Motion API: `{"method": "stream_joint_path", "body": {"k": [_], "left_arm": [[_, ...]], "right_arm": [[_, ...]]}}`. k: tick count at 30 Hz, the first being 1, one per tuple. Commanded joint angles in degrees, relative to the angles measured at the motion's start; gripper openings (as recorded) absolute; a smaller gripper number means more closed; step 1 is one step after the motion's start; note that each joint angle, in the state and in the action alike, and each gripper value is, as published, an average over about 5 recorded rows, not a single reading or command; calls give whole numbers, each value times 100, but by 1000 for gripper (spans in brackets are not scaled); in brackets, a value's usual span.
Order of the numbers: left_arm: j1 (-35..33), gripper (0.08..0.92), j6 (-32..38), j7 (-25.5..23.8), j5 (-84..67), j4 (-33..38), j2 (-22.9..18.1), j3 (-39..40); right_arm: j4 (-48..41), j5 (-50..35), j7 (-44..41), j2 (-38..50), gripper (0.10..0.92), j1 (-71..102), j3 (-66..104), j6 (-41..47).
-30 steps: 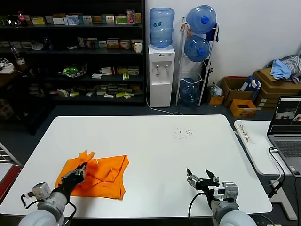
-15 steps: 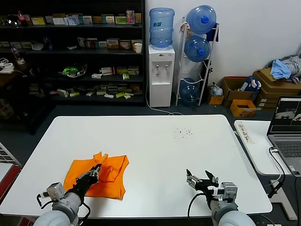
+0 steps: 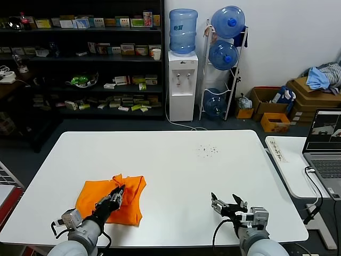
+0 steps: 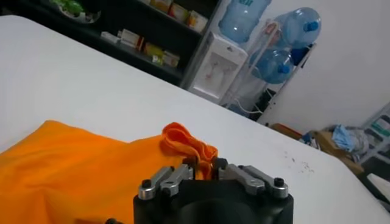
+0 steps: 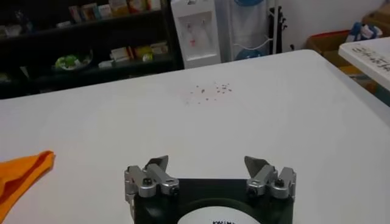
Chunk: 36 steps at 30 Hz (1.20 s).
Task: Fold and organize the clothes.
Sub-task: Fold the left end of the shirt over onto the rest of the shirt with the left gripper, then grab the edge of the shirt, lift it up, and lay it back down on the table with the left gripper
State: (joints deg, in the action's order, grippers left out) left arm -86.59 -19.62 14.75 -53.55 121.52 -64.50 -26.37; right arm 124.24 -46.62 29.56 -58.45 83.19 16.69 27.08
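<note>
Orange shirt (image 3: pixel 110 200) lying crumpled on the white table (image 3: pixel 176 160), toward its near left corner, one edge bunched up into a raised fold. Left gripper (image 3: pixel 115 194) releasing that fold of fabric, fingers opening around it, hovering just over the shirt. Right gripper (image 3: pixel 229 204) waiting near the table's front edge, well apart from the shirt, fingers spread wide and holding nothing. Showing no readable lettering on the shirt; small dark specks (image 3: pixel 206 151) scattering farther back on the table.
</note>
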Motion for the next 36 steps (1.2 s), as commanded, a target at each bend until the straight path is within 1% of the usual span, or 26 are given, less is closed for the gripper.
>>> {"method": "stream_joint_path", "body": {"k": [1,4,7,9,13,16,19,21,25,29,36], "left_arm": [[-89,375,-116,186,-618,442,4,-97],[-180,462,-159,204,-632,554,111,-318],[-279,549,-183,90,-415,463,276,-691],[-375,609,-157,-229,-50,201,424,-1085],[-593,722,148,-1223,790,-818,887,-1930],[-700,792,479,-1724,912,-1551,1309,-2213],[-781,819,606,-2010,725,-1914,1636,-2180],[-758,822,685,-2135,655,-2033,1730,-2029],[-448,823,883,-2310,576,-2308,1695,-1662],[-168,823,928,-2402,537,-2476,1700,-1373],[-14,823,824,-2342,423,-2577,1735,-1129]], "right_arm": [[-22,-9,-15,11,823,-14,1,-3],[-33,-14,-20,8,823,-37,-13,-3],[-29,-25,-26,3,823,-58,-21,-6],[-21,-30,-33,3,823,-63,-15,-8],[-22,-27,-49,5,823,-59,-3,-19],[-46,-24,-54,1,823,-72,-17,-24],[-85,-22,-52,-14,823,-116,-67,-25],[-103,-20,-47,-31,823,-152,-110,-23],[-102,-17,-29,-50,823,-177,-159,-15],[-75,-18,-24,-20,823,-133,-121,-14],[-63,-17,-26,-17,823,-82,-78,-18]]}}
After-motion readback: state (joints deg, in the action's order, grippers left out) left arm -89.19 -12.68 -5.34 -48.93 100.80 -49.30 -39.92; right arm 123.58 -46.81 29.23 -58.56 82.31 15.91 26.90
